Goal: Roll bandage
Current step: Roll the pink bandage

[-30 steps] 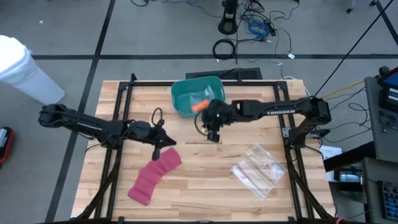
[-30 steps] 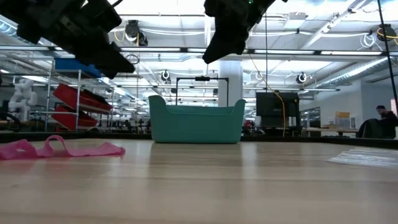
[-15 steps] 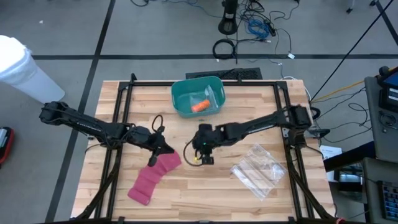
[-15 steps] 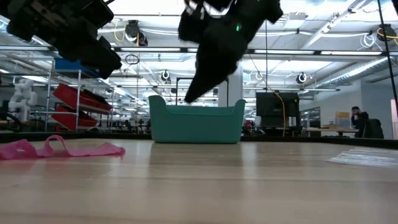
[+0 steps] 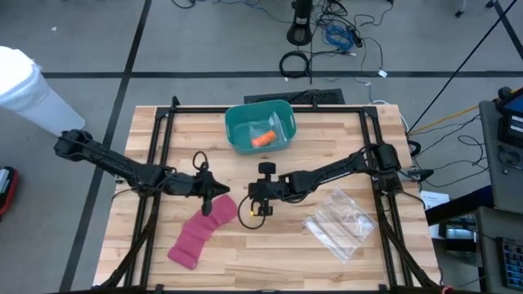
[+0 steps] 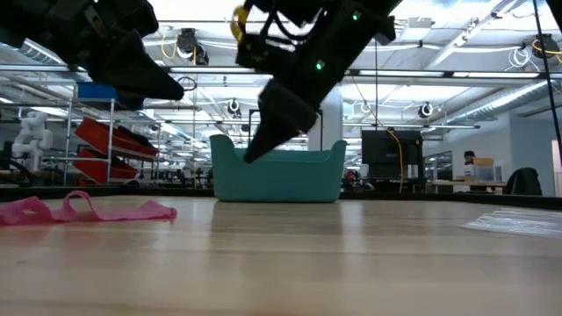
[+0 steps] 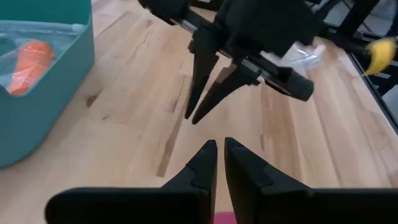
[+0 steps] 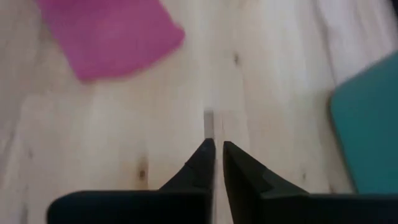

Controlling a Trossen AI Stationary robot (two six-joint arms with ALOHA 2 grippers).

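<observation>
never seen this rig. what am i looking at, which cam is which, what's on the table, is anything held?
Two dark robot arms work at a wooden table. One camera looks straight down, one sits at table-top height, and one rides on each wrist. On the table lie a pink bandage, a teal bin holding an orange item, and a clear plastic bag. The left hand hangs at the bandage's upper end; the right hand hangs mid-table beside it. Both hands are shut and hold nothing.

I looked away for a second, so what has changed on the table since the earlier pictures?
The right gripper swung from beside the teal bin toward the pink bandage, its fingers closing on nothing. The left gripper edged slightly over the bandage's end. Bandage, bin and plastic bag stayed put.
</observation>
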